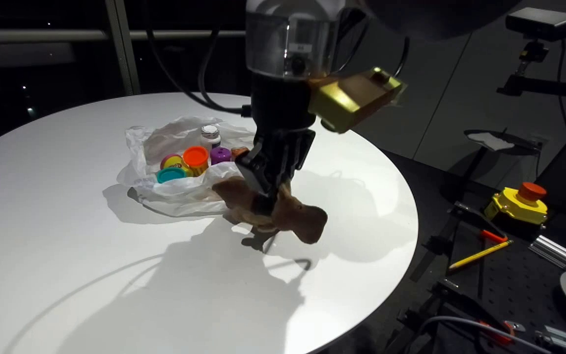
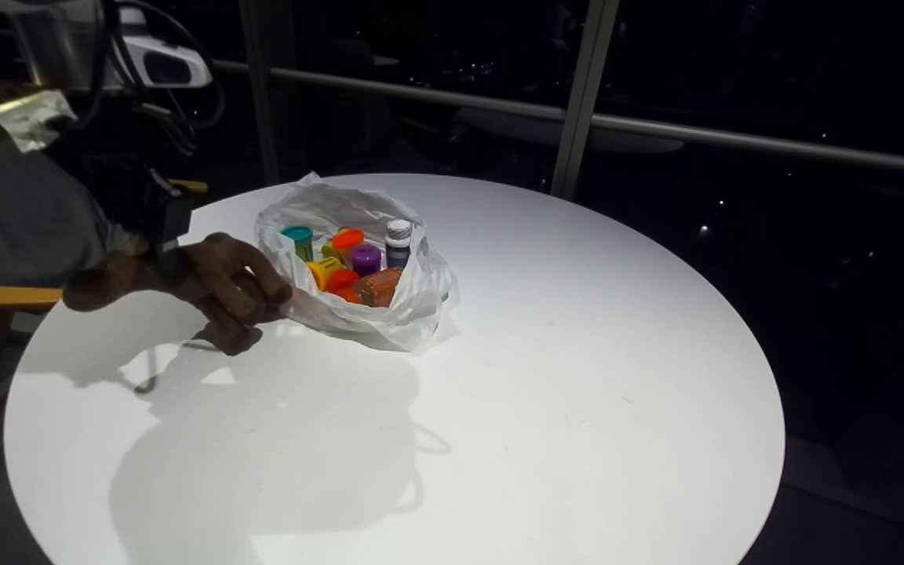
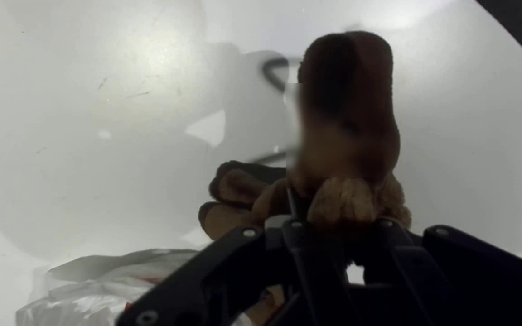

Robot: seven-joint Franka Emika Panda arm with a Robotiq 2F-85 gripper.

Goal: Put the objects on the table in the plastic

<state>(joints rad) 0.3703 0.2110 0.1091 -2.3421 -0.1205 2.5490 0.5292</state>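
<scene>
Near the plastic bag point(image 2: 385, 326), I have the tool point(image 3: 342, 222) clamped narrowly on the plush animal point(image 2: 216, 271); small containers point(image 2: 365, 259) sit inside, apparently leaving only the plush.

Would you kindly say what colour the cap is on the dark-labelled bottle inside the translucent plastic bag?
The cap is white, clearest in an exterior view.

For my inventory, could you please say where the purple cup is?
In an exterior view, the purple cup is in the bag, left of the white bottle.
</scene>
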